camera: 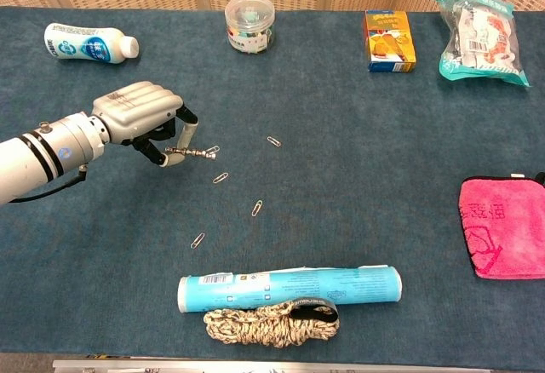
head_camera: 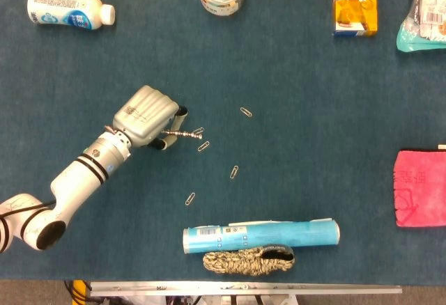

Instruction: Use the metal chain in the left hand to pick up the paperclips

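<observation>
chest view: left hand point(camera: 140, 117) pinches metal chain point(camera: 194, 152), maybe clip-tipped.

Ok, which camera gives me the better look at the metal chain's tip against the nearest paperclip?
Head view: from above, the metal chain held by the left hand has the nearest paperclip stuck to its tip. The chest view shows the chain from a more slanted angle.
</observation>
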Robot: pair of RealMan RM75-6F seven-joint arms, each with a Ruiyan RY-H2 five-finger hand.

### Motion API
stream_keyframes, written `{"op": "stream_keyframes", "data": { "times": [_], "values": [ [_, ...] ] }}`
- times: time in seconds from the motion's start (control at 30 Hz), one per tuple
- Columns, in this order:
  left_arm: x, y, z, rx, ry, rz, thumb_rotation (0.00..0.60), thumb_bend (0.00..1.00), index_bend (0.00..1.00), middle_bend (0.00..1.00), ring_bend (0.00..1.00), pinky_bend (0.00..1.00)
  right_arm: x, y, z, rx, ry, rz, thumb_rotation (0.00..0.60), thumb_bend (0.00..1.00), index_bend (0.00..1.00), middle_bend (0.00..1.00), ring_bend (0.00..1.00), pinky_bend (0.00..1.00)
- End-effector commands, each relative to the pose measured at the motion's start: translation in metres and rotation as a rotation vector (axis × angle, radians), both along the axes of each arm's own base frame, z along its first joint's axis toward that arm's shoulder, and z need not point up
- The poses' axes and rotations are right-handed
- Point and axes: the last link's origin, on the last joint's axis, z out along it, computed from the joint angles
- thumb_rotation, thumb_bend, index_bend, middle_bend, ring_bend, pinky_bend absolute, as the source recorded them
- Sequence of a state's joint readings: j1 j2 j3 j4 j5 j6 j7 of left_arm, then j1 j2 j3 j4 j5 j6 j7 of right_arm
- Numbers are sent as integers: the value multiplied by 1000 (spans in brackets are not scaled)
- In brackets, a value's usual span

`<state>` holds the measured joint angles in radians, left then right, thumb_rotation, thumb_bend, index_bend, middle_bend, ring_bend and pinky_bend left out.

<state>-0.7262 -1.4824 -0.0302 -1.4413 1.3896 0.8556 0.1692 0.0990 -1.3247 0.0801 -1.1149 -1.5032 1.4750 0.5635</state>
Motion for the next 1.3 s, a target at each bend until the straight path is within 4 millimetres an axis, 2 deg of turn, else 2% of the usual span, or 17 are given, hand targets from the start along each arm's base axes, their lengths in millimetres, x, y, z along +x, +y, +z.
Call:
{"op": "stream_keyframes", "data": {
  "times": [0.03,0.6,1.1,1.3],
  "values": [
    [2,0,-5,-14,0,4,600,336,597,1000,1000,1000,-1,0,0,2,-1,-2,600,0,266,264,140,481],
    [5,-5,-34,-97,30,-5,600,336,596,1000,1000,1000,-3,3,1,-1,-13,-3,600,0,266,264,140,481],
    [2,-3,-36,-102,34,3,600,336,597,1000,1000,1000,-4,4,0,4,-27,-3,600,0,266,264,140,481],
    [10,-11,-29,-110,-4,-5,600,336,601,1000,1000,1000,-4,3,0,2,-28,-2,600,0,266,264,140,481]
  ]
}}
